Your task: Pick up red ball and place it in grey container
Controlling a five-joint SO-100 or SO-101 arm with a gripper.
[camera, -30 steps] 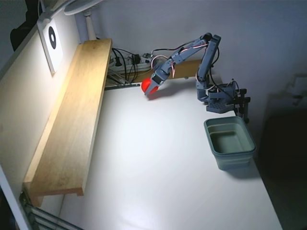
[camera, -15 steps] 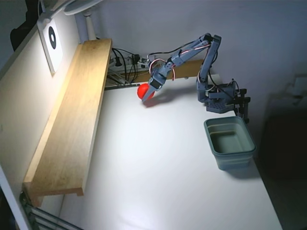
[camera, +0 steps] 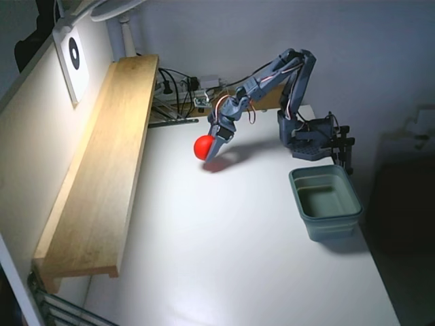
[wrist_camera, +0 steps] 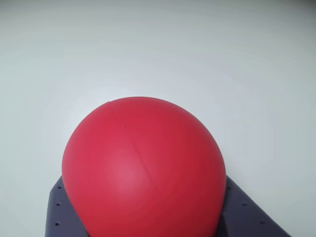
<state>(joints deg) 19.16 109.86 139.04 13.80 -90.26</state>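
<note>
Mostly hidden claw, gripping red ball

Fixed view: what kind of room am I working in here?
Likely a home or hobby workbench: a white table against a wall, a wooden shelf, a power strip with tangled cables and a lamp.
</note>
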